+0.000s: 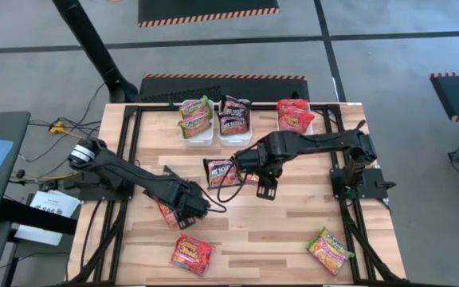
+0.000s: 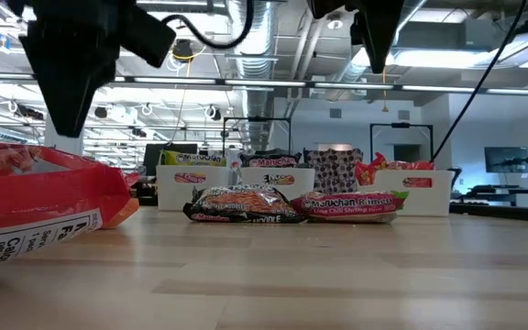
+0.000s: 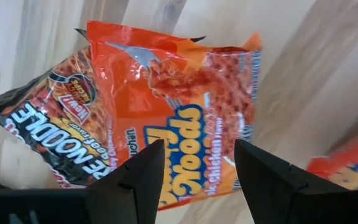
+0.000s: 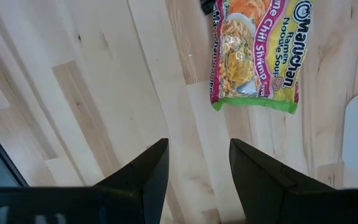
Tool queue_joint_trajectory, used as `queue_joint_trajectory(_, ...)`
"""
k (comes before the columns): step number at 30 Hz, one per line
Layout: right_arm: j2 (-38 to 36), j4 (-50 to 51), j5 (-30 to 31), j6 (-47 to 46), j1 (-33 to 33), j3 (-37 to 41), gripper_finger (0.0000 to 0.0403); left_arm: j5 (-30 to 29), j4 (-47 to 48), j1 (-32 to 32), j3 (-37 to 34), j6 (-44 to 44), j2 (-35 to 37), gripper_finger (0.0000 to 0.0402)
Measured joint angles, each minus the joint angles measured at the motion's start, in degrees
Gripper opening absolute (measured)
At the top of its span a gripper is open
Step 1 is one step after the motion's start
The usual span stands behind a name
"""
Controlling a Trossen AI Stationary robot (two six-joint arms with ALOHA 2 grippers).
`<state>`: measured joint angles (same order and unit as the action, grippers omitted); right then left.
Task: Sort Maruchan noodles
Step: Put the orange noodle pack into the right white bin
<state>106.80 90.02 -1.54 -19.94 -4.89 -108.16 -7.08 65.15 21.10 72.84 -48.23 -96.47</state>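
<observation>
The Maruchan noodles are flat crinkly packets. An orange-red packet [image 3: 179, 106] lies flat on the wood, one edge overlapping a dark packet [image 3: 23, 134]. My left gripper [image 3: 197, 165] hangs open just above it, pointing down, near the table's left [image 1: 188, 211]. My right gripper [image 1: 266, 188] stands open over bare wood mid-table [image 4: 194, 168]. Beyond it lie a lime-green and pink packet [image 4: 257, 53] and a dark packet [image 1: 220, 171]. A red packet [image 1: 191, 253] and a green-yellow packet [image 1: 330, 249] lie near the front edge.
Three white trays stand along the far edge: one with green-yellow packets [image 1: 196, 119], one with dark packets [image 1: 235, 115], one with red packets [image 1: 295, 115]. Black frame rails [image 1: 126, 159] run along the table's sides. Bare wood [image 1: 269, 231] lies between the two front packets.
</observation>
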Motion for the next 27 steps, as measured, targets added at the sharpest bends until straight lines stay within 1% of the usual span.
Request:
queue_joint_trajectory(4,0.0,0.0,0.0,-0.2,0.0,0.0,0.0193,-1.2,0.7,0.0,0.0,1.3,-2.4,0.018)
queue_joint_trajectory(8,0.0,0.0,0.0,-0.2,0.0,0.0,0.0193,-0.1,0.9,-0.1,0.0,3.0,-4.2,0.018)
queue_joint_trajectory(14,0.0,0.0,0.0,-0.1,0.0,0.0,0.0193,2.4,-1.9,-0.6,-3.4,3.5,-4.0,0.018)
queue_joint_trajectory(18,0.0,0.0,0.0,-0.1,0.0,0.0,0.0193,5.3,-5.9,-1.5,-7.8,3.3,-3.5,0.018)
queue_joint_trajectory(20,0.0,0.0,0.0,-0.1,0.0,0.0,0.0193,5.4,-6.6,-1.6,-9.2,2.5,-3.3,0.018)
queue_joint_trajectory(27,0.0,-0.1,0.0,-0.1,0.0,0.0,0.0193,5.5,-7.5,-1.9,-9.8,3.2,-3.4,0.0176)
